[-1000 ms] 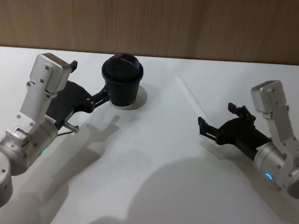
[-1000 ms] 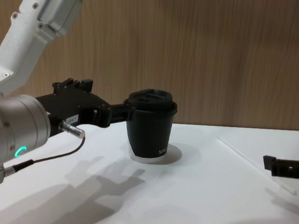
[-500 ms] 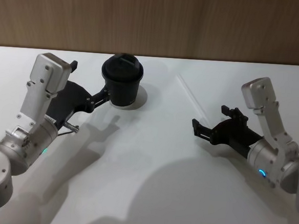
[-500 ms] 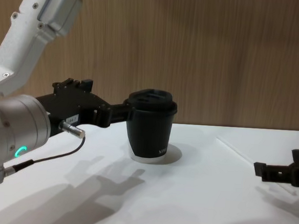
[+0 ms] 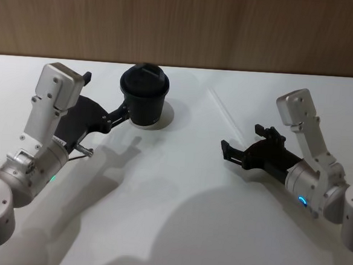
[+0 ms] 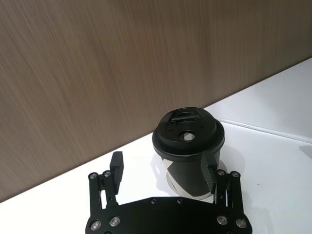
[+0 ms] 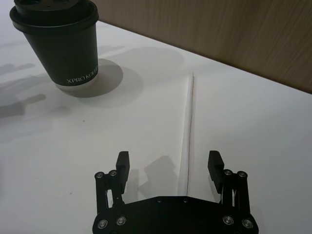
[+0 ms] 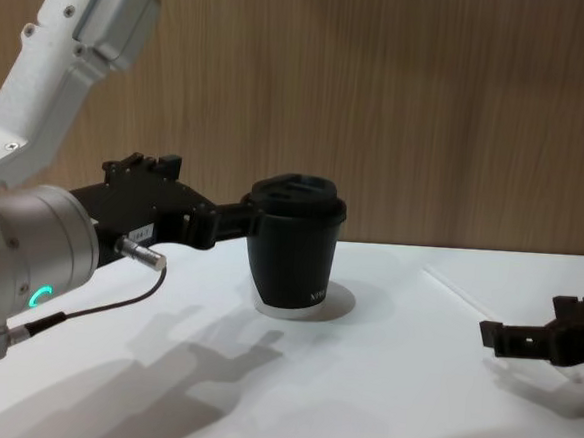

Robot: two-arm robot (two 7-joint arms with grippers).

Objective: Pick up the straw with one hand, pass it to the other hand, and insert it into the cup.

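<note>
Right gripper point(image 7: 168, 161) is hovering with jaws apart, straddling the straw point(image 7: 190, 112) lying flat, likely lining up the pick. Left gripper point(image 6: 164, 163), also spread, is apparently bracing the cup point(image 6: 187, 134).

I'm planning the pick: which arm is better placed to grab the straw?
Right. The right gripper is open with the straw lined up between its fingers; the left gripper sits across the table beside the cup.

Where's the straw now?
In head view the straw lies flat on the table, right of the cup, its near end between the right end effector's open fingers.
</note>
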